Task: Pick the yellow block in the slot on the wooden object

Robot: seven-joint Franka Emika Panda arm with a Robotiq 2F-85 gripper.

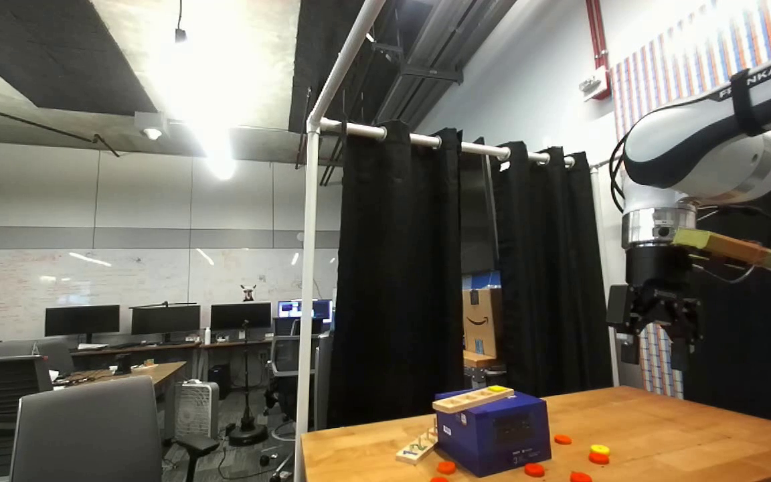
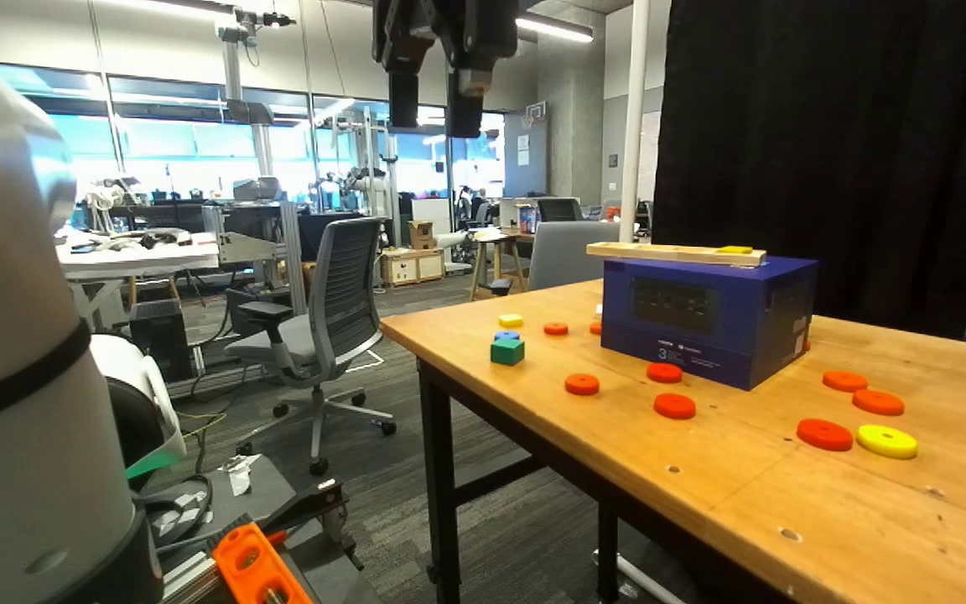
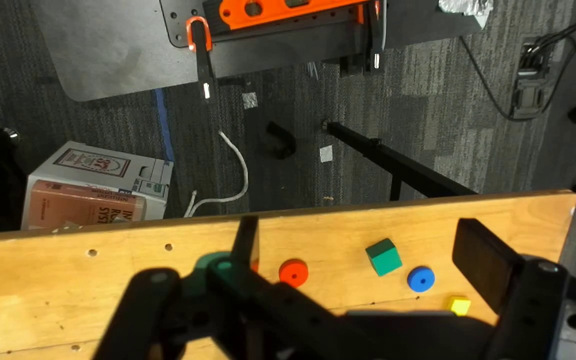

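A light wooden strip with slots (image 1: 462, 401) lies on top of a dark blue box (image 1: 502, 435) on the table; both also show in an exterior view, the strip (image 2: 659, 252) and the box (image 2: 701, 315). A yellow block (image 1: 496, 388) sits at one end of the strip, also seen in an exterior view (image 2: 734, 249). Another small yellow block (image 2: 511, 320) lies on the table and shows in the wrist view (image 3: 459, 305). My gripper (image 1: 655, 353) is open and empty, high above the table and away from the box. Its fingers stand wide apart in the wrist view (image 3: 363, 245).
A green cube (image 3: 384, 257), a blue disc (image 3: 421, 279) and a red disc (image 3: 293, 272) lie on the table below the gripper. Several orange-red discs and a yellow disc (image 2: 886, 441) lie around the box. A numbered peg board (image 1: 417, 447) stands beside the box. The table edge (image 3: 318, 212) runs below.
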